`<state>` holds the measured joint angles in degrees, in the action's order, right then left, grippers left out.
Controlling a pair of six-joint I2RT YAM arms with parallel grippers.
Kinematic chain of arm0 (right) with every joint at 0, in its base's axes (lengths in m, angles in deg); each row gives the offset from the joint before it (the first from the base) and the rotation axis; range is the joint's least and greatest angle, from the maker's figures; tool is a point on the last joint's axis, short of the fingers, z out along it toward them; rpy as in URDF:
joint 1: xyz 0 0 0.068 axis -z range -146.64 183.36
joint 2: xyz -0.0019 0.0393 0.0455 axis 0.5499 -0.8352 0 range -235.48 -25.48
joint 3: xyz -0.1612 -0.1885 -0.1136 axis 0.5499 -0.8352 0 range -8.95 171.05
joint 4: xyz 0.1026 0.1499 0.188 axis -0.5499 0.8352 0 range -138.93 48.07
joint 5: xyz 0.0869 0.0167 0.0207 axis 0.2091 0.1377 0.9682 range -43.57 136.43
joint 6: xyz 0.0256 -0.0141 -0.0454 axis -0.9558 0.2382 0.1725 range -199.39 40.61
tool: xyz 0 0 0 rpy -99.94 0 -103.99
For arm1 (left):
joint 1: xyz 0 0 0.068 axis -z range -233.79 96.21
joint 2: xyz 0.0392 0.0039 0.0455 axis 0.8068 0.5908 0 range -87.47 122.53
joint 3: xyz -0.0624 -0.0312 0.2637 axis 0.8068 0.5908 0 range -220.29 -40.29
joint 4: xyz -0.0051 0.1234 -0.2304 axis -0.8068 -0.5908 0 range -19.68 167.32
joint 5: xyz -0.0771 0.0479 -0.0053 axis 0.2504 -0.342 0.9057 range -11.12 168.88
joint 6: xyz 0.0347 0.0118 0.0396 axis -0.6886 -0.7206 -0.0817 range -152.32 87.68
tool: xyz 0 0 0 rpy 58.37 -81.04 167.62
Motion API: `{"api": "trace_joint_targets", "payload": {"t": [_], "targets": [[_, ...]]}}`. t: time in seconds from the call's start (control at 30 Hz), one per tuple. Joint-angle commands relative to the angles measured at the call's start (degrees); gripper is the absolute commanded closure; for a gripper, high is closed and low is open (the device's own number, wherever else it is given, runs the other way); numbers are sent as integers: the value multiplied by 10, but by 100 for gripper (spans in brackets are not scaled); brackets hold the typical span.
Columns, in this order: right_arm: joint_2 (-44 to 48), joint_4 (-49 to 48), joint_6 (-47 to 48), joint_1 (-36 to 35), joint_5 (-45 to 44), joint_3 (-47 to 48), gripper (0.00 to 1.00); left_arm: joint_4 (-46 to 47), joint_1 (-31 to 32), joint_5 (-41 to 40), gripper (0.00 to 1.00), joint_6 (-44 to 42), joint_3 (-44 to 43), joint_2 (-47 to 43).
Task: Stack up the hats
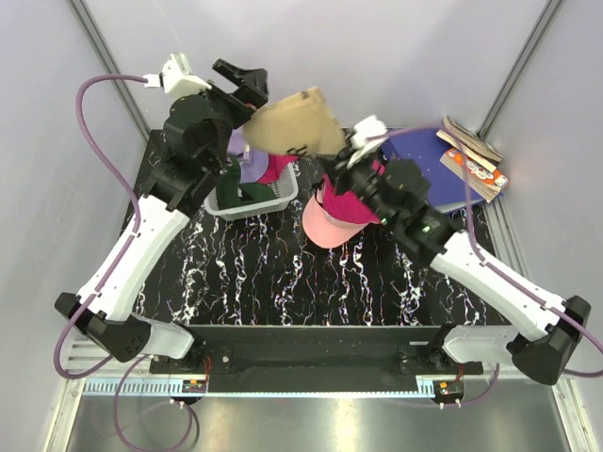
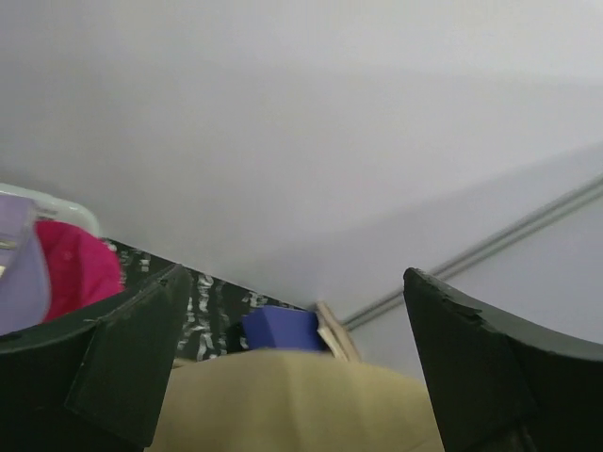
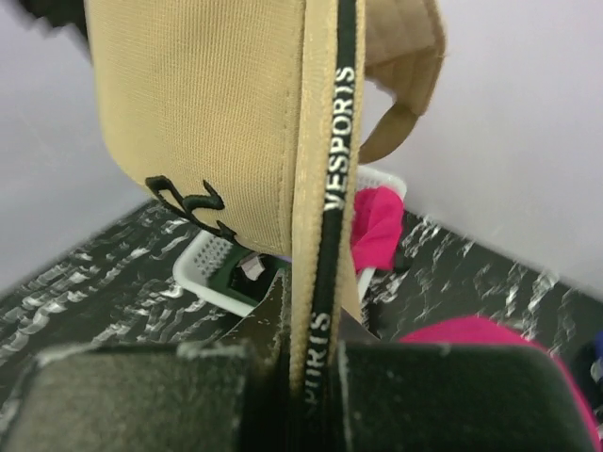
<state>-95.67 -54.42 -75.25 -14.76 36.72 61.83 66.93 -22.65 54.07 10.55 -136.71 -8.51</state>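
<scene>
The right jaws are shut tight on the rim of the tan cap (image 3: 207, 122), pinching its black sweatband, and hold it in the air above the far middle of the worktop (image 1: 264, 273). The left jaws stand wide apart with tan cloth low between them, gripping nothing that we can see. We judge this cap is on its way to the stack. Next it has to come over the magenta cap (image 1: 344, 202), which sits on the pink cap (image 1: 325, 228) near the middle of the worktop, and go down crown over crown with the brims lined up. The basket (image 1: 254, 209) toward the far left corner holds a lavender cap (image 1: 247, 162), another magenta cap (image 1: 278, 168) and a green cap (image 1: 254, 193).
</scene>
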Motion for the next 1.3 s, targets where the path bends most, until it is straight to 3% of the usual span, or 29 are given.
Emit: {"api": "trace_joint_targets", "payload": {"t": [0.0,0.27,0.4,0.5,0.73,1.27], "targets": [[30,116,-241,99,158,48,100,8,-54,64,1,-38,62,-27],[30,110,-456,232,316,41,100,1,-78,38,1,-73,130,-79],[47,90,-574,292,354,6,100,-9,-81,35,1,-76,135,-84],[66,-5,-696,349,399,-76,100,-10,-82,31,1,-71,144,-88],[47,-50,-741,376,439,-124,100,-9,-83,31,1,-70,154,-90],[17,10,-762,421,529,-144,100,-7,-85,21,1,-86,164,-90]]}}
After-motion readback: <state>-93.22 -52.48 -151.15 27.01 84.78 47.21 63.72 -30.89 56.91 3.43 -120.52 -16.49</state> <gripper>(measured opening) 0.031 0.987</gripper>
